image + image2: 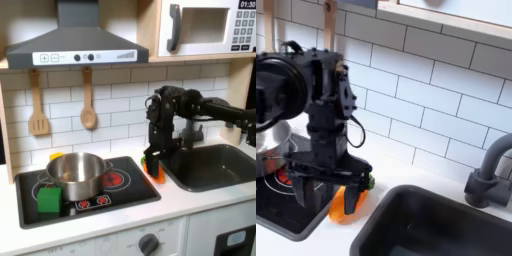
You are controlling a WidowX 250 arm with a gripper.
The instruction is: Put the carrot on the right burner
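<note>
I am holding the gripper (pixel 344 193) low over the counter strip between the stove (pixel 135 190) and the sink (pixel 215 165). Its jaws are closing around the carrot (pixel 349 203), which is lying on the counter at the stove's 3 o'clock edge, green top pointing toward the wall in the second exterior view. I judge this is the pick-up, since the burner (pixel 113 178) at the pot's (pixel 78 172) 3 o'clock is sitting bare, awaiting it.
</note>
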